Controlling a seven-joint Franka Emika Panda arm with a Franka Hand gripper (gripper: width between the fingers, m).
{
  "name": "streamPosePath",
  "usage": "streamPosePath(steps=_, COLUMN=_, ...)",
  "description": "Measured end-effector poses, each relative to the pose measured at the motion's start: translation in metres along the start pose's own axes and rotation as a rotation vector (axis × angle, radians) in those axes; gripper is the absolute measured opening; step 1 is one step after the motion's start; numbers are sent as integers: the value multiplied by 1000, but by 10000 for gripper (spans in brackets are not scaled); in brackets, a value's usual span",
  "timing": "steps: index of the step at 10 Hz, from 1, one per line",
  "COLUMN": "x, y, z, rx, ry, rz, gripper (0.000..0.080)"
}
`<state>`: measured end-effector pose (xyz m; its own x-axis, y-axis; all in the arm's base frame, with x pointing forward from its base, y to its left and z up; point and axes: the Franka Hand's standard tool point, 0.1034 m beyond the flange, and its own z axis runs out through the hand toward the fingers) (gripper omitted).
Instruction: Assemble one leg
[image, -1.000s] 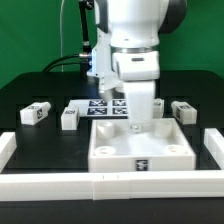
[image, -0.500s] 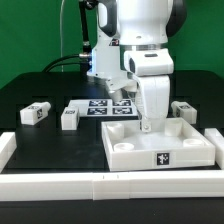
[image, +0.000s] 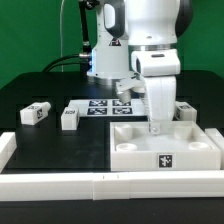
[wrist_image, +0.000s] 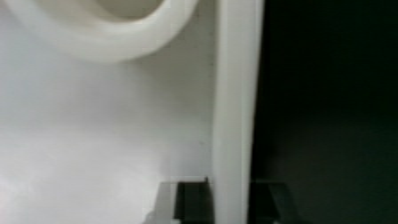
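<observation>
My gripper (image: 155, 128) is shut on the far rim of the large flat white square panel (image: 165, 150), which has round corner sockets and lies on the table at the exterior view's right. In the wrist view the panel's rim (wrist_image: 231, 110) runs between my two dark fingertips (wrist_image: 191, 203), with a round socket (wrist_image: 128, 25) beside it. Small white tagged legs lie apart from the gripper: two at the exterior view's left (image: 35, 113) (image: 69, 118) and one at the right (image: 186, 112), just behind the panel.
The marker board (image: 103, 107) lies behind the panel, partly hidden by the arm. A low white rail runs along the table's front (image: 90, 185), with short pieces at the left (image: 8, 147) and right (image: 214, 140). The right piece is close to the panel.
The gripper and the panel it grips have slid steadily toward the exterior view's right, nearer the right rail. The legs have not moved.
</observation>
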<state>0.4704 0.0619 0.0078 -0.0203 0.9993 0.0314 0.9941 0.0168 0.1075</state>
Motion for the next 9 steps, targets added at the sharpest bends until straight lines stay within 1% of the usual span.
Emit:
streamPosePath(steps=1, x=5, y=5, z=1, rx=-6, ry=1, rz=7, gripper=57)
streamPosePath(steps=4, x=7, y=15, z=2, rx=-16, ry=2, rz=15, gripper=57)
streamPosePath(steps=5, x=8, y=17, z=2, rx=-13, ry=1, rz=12, gripper=57)
streamPosePath(steps=6, x=8, y=18, z=2, rx=0, ry=-6, rz=9, gripper=57)
streamPosePath(steps=8, x=8, y=18, z=2, rx=0, ry=-6, rz=11, gripper=57)
streamPosePath(steps=9, x=8, y=18, z=2, rx=0, ry=-6, rz=11, gripper=228)
